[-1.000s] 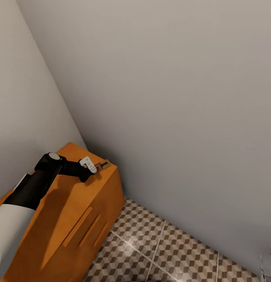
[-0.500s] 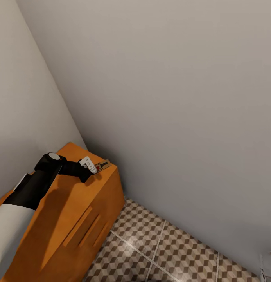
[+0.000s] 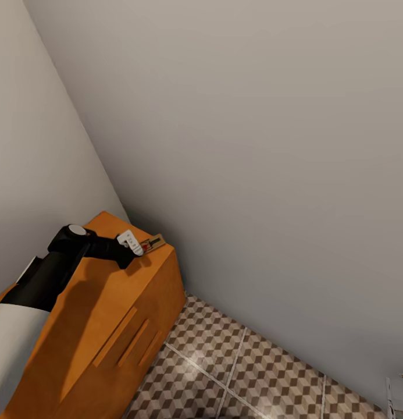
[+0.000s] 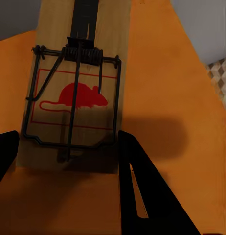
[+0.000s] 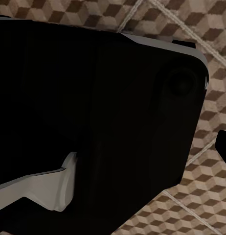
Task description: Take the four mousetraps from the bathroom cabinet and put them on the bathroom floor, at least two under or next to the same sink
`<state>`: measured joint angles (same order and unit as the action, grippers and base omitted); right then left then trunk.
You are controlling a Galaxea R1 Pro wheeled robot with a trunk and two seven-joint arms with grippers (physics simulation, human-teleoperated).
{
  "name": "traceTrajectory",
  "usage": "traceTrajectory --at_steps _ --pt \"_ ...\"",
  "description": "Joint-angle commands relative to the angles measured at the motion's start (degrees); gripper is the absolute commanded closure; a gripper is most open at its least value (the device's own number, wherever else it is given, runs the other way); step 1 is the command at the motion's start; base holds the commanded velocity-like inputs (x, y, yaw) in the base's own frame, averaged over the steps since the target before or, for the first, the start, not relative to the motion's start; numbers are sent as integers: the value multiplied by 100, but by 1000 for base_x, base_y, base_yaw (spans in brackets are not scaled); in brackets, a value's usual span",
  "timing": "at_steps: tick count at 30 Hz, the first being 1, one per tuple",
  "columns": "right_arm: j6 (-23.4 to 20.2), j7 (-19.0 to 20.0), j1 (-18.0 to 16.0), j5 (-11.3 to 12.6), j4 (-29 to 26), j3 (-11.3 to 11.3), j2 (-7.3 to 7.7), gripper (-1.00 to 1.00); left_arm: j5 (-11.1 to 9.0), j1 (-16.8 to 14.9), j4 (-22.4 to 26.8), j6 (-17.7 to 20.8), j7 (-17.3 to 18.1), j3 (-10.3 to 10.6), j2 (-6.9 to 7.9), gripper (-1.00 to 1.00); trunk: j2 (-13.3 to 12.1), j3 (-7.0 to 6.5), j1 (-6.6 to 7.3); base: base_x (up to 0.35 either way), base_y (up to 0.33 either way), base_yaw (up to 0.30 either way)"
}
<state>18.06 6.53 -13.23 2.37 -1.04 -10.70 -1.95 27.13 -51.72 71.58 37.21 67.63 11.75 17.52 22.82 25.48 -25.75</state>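
Item, mousetrap (image 4: 76, 93) on cabinet (image 3: 111, 302): I have closed the left gripper (image 4: 69, 161) on its near end and am starting to lift it

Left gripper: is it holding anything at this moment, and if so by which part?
Yes, a mousetrap, by the sides of its near end. The left gripper is closed, its fingers gripping the near end of the mousetrap, which is just lifting off the cabinet top.

Left arm (image 3: 47, 273) runs white, then black, ending in a small white block (tiny dark marks); black claw fingers (image 4: 147, 196).
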Motion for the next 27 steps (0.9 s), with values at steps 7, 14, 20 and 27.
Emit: traceTrajectory --at_steps 7,14,20,27 --pt "22 14 -4 26 8 -23 -5 -100 32 -5 191 32 106 4 70 100 9 8 -3 0 0 0" --pt "22 15 -4 26 8 -22 -5 -100 29 -5 185 32 110 18 93 100 9 8 -3 -10 0 0" --pt "22 15 -4 26 8 -20 1 -100 29 -5 188 32 110 20 101 100 9 8 -3 -225 -89 0" --pt "22 15 -4 26 8 -24 -4 -100 29 -5 188 32 110 22 105 100 9 8 -3 -290 -143 0"
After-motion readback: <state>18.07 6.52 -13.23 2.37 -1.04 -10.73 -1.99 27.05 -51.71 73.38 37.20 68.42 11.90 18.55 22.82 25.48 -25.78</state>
